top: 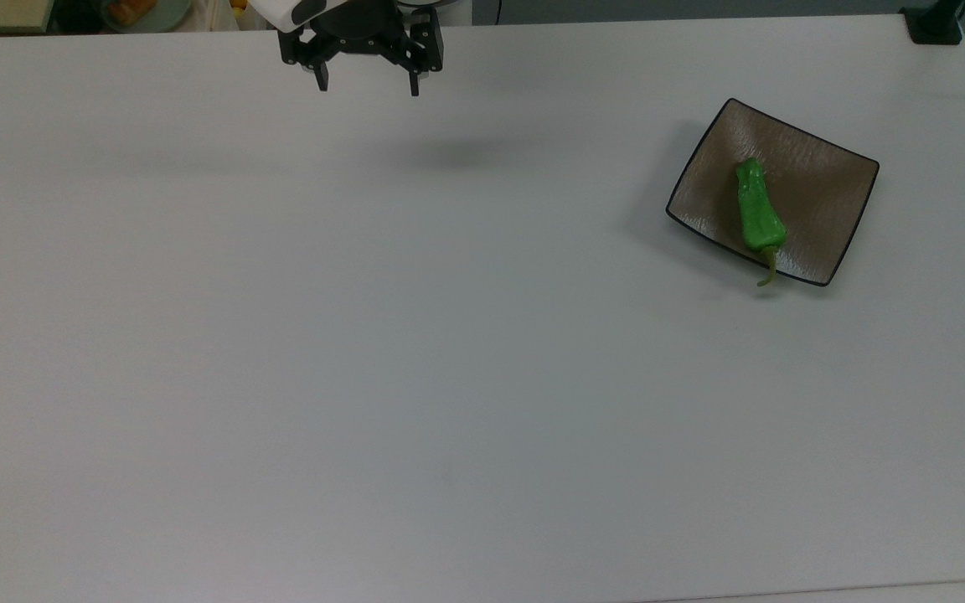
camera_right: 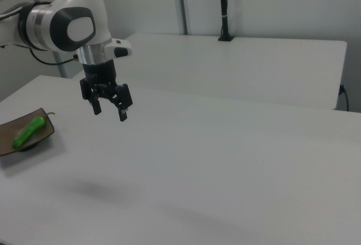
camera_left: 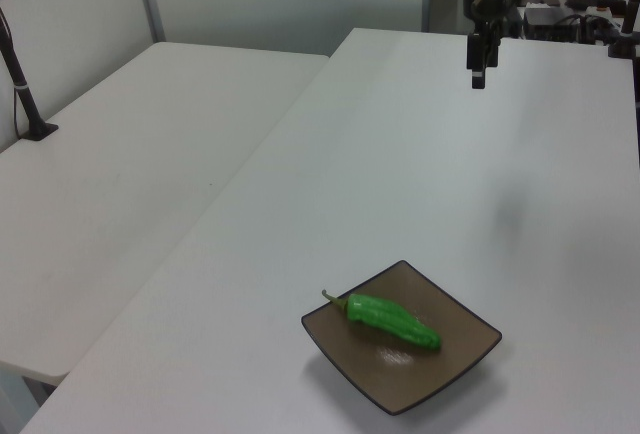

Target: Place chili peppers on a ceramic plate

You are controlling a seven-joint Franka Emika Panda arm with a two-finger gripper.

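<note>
The green chili pepper (top: 758, 213) (camera_left: 393, 320) (camera_right: 28, 131) lies flat on the square brownish ceramic plate (top: 817, 193) (camera_left: 455, 339) (camera_right: 5, 146), with its stem reaching over the plate's black rim. The plate sits on the white table at the top view's right. My gripper (top: 368, 85) (camera_left: 478, 78) (camera_right: 109, 111) hangs open and empty high above the table near its far edge in the top view, far from the plate. Its two black fingers point down and stand well apart.
A second white table (camera_left: 120, 164) stands alongside at the left view's left, with a black post (camera_left: 22, 89) clamped on it. Cluttered equipment (camera_left: 560, 4) sits behind the arm's base. A black clamp (top: 935, 23) sits at the table's corner in the top view.
</note>
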